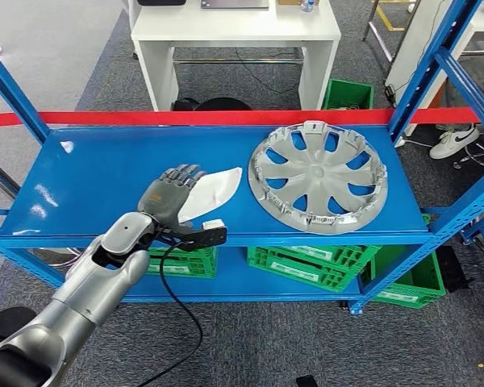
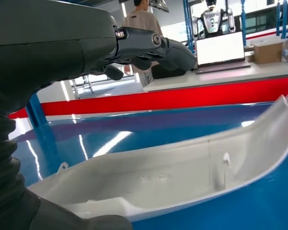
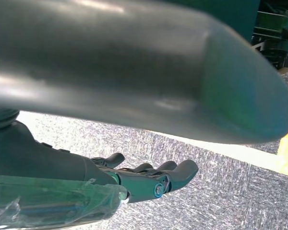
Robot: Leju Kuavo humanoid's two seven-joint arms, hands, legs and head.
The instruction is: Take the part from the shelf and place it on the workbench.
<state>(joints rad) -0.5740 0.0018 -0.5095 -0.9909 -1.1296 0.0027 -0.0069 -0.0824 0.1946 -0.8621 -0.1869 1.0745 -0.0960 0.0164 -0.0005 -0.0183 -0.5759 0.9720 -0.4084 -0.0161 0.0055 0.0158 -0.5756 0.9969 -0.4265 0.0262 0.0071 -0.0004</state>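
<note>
The white curved plastic part [image 1: 214,192] lies on the blue shelf board [image 1: 99,181], just left of a hubcap. My left hand [image 1: 168,194] reaches over the part's left end from the front. In the left wrist view the part [image 2: 178,175] lies hollow side up, the dark fingers [image 2: 153,45] are stretched out above it with a gap, and the thumb sits low by the near end. The hand is open and grips nothing. My right hand [image 3: 150,181] hangs over grey carpet, fingers loosely extended and empty.
A large silver hubcap [image 1: 317,176] takes up the shelf's right half. Blue uprights [image 1: 428,68] frame the shelf, and a red tape [image 1: 166,118] runs behind it. Green crates [image 1: 312,264] sit on the lower level. A white table [image 1: 233,32] stands behind; a person [image 2: 140,19] stands far off.
</note>
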